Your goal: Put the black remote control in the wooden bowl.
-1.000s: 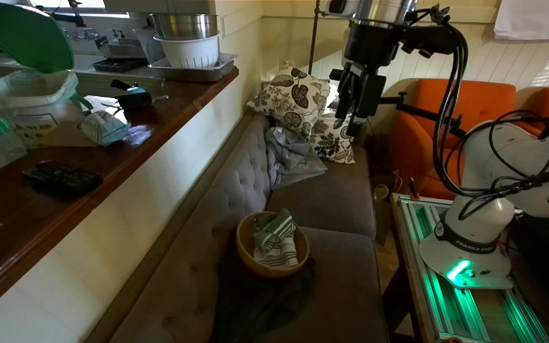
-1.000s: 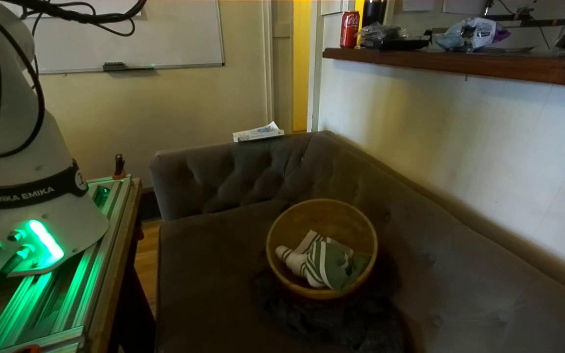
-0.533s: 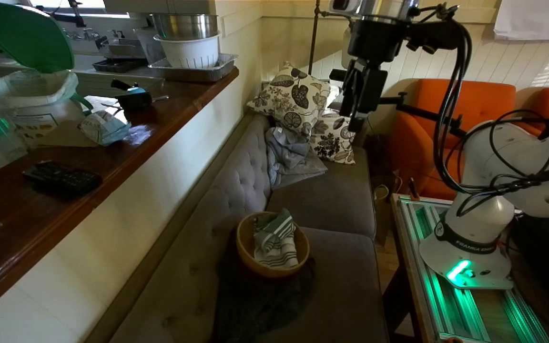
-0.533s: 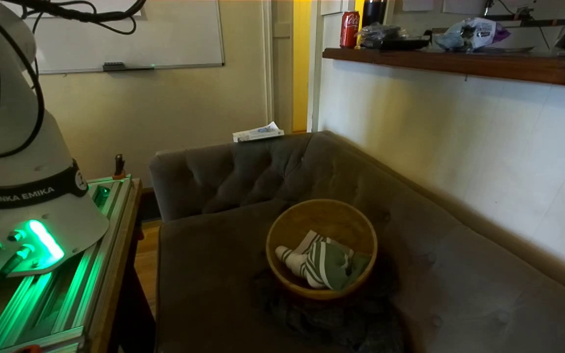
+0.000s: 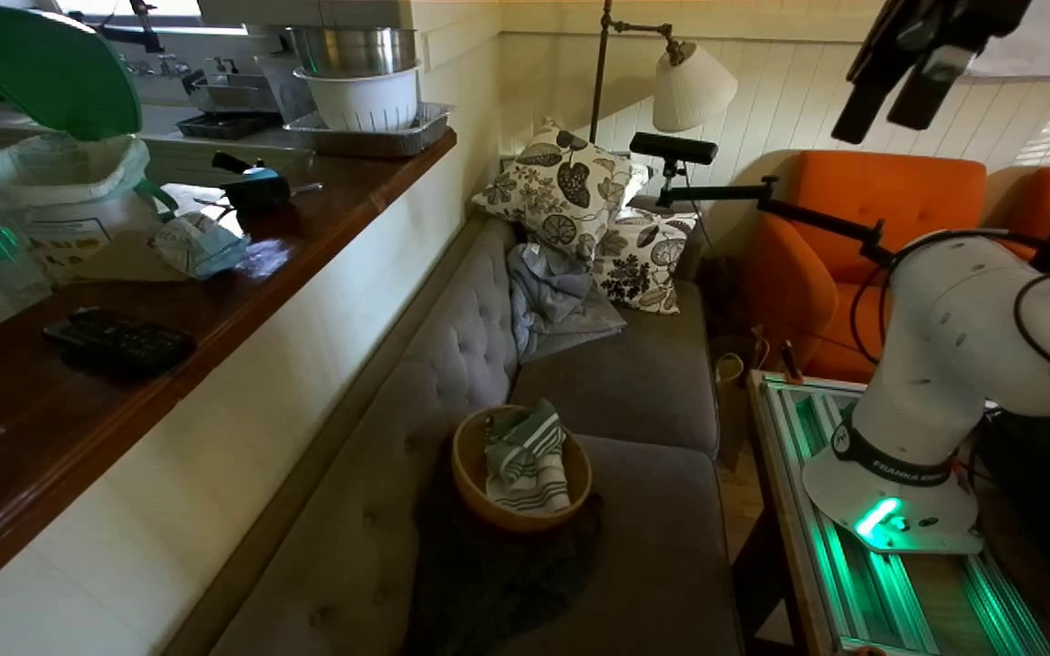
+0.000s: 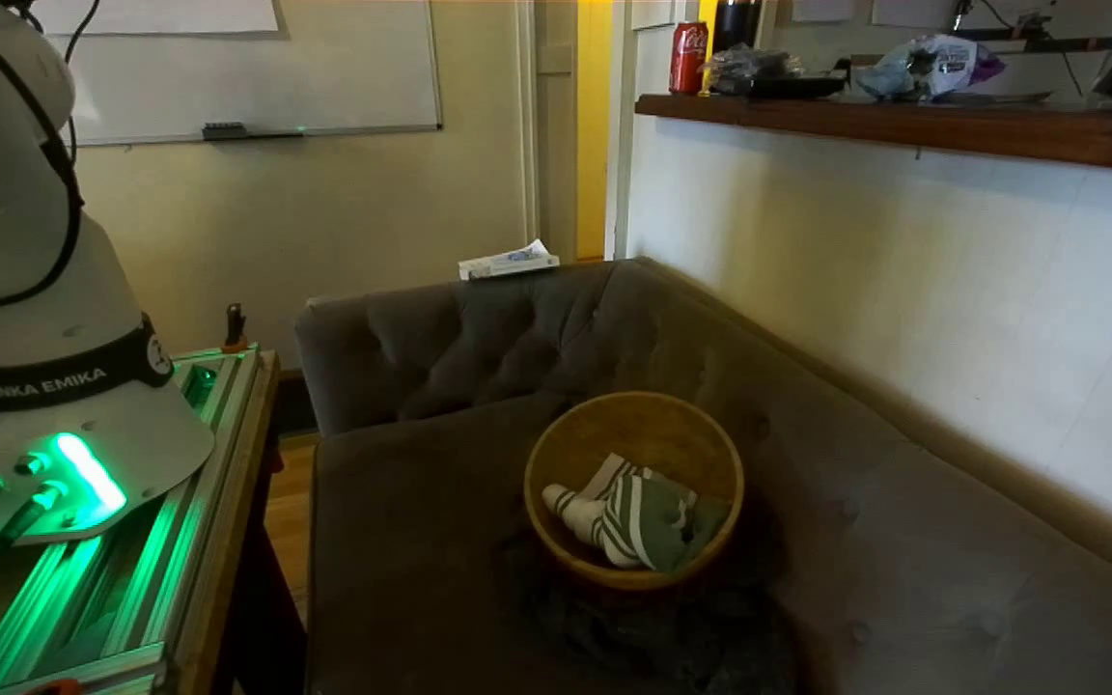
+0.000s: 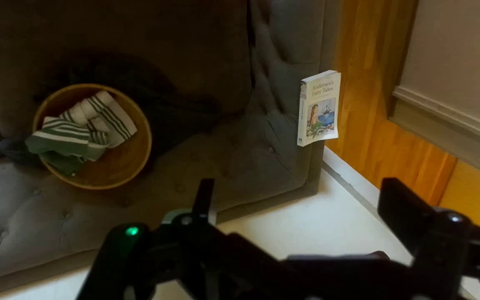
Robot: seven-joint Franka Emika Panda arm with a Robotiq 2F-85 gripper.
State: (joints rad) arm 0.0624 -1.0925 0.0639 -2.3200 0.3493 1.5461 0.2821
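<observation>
A grey, button-tufted sofa [image 5: 648,519] stands below a dark-brown wooden counter [image 5: 51,419]. On the sofa, rumpled dark fabric [image 5: 502,588] carries the round, mid-brown wooden bowl [image 6: 657,434]. The black pincer [image 5: 879,128] hangs high, jaws spread, nothing between them. The flat, black, oblong remote control [image 5: 128,344] lies on the counter, well away from the pincer.
</observation>
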